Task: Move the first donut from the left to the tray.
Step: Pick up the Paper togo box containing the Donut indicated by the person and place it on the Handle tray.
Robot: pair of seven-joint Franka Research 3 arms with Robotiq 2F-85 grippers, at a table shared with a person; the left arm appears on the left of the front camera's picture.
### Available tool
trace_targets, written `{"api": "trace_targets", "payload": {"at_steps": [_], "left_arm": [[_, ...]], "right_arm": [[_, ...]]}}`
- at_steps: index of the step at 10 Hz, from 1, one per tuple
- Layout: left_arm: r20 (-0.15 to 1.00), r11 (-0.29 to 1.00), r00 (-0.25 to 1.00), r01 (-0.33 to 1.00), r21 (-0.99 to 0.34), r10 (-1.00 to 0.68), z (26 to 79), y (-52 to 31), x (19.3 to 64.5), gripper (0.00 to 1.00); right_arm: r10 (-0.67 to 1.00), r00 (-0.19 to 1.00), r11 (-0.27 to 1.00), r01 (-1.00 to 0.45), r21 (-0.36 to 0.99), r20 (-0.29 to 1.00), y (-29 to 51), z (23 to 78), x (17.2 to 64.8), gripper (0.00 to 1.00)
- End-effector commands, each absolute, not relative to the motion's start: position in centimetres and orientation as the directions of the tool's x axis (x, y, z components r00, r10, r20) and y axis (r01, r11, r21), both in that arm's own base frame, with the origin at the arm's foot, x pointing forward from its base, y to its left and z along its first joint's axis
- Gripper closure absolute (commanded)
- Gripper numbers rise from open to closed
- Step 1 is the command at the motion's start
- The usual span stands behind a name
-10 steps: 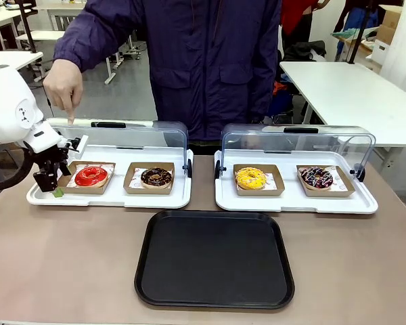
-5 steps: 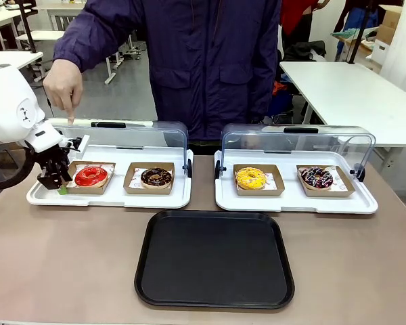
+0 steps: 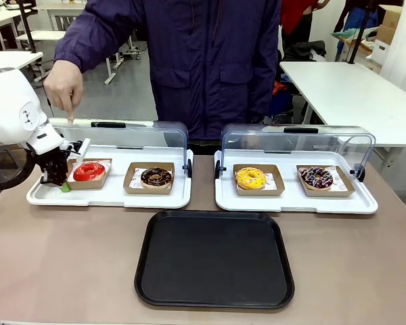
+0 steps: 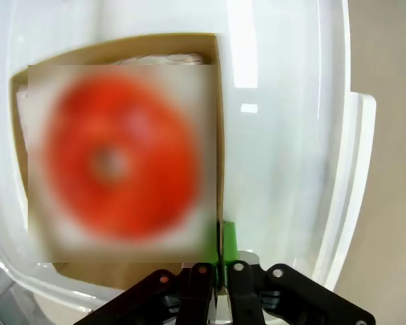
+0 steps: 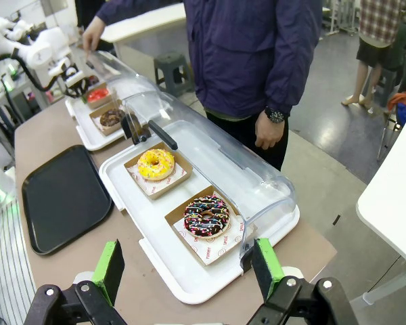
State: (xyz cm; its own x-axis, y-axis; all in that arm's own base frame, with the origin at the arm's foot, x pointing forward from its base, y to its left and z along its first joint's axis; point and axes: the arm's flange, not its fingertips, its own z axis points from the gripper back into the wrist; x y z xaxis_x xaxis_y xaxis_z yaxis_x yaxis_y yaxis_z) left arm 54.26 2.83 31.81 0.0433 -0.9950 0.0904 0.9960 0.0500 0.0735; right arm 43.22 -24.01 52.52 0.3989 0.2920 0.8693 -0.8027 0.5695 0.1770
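Note:
The first donut from the left (image 3: 88, 170), iced bright red, lies in its brown cardboard dish (image 3: 97, 183) on the left white tray. My left gripper (image 3: 59, 178) is at the dish's left edge and shut on it. In the left wrist view the donut (image 4: 118, 159) is blurred, and the gripper (image 4: 221, 271) pinches the dish's thin wall (image 4: 220, 135) between green pads. The black tray (image 3: 214, 261) lies at the front middle of the table. My right gripper (image 5: 187, 271) hangs open high above the right end, with the black tray (image 5: 61, 200) far off.
A person stands across the table, one hand (image 3: 64, 84) pointing down at the raised clear lid (image 3: 132, 135) of the left white tray (image 3: 108, 199). A chocolate donut (image 3: 155, 177) sits beside the red one. The right white tray holds a yellow donut (image 3: 250, 177) and a sprinkled donut (image 3: 317, 177).
My left gripper moved right onto the dish's left edge and shut on it. The dish with the red donut now sits slightly higher on that side.

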Motion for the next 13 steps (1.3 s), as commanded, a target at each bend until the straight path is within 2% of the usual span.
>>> {"api": "trace_targets", "payload": {"at_steps": [1, 2, 3, 4, 7, 9, 13], "left_arm": [[0.078, 0.050, 0.048, 0.998, 0.030, -0.996, 32.0, 2.6, 54.5, 1.00], [0.084, 0.024, 0.023, 1.000, 0.008, -0.996, 32.0, 2.5, 54.4, 1.00], [0.107, 0.008, 0.015, 0.997, -0.073, -0.994, 32.0, 2.7, 54.4, 1.00], [0.093, 0.044, 0.040, 0.998, 0.051, -0.995, 32.0, 2.7, 54.3, 1.00], [0.099, 0.037, 0.035, 0.999, 0.021, -0.995, 32.1, 2.6, 54.3, 0.98], [0.158, 0.091, 0.074, 0.991, 0.103, -0.985, 34.3, 1.5, 52.8, 0.98], [0.132, 0.079, 0.048, 0.967, 0.241, -0.990, 38.6, -3.6, 47.4, 0.98]], "right_arm": [[0.295, 0.388, 0.560, -0.810, 0.171, 0.873, -23.9, 52.5, 43.0, 0.00], [0.295, 0.388, 0.560, -0.810, 0.171, 0.873, -23.9, 52.5, 43.0, 0.00], [0.295, 0.388, 0.560, -0.810, 0.171, 0.873, -23.9, 52.5, 43.0, 0.00], [0.295, 0.388, 0.560, -0.810, 0.171, 0.873, -23.9, 52.5, 43.0, 0.00], [0.295, 0.388, 0.560, -0.810, 0.171, 0.873, -23.9, 52.5, 43.0, 0.00], [0.295, 0.388, 0.560, -0.810, 0.171, 0.873, -23.9, 52.5, 43.0, 0.00], [0.295, 0.388, 0.560, -0.810, 0.171, 0.873, -23.9, 52.5, 43.0, 0.00]]}}
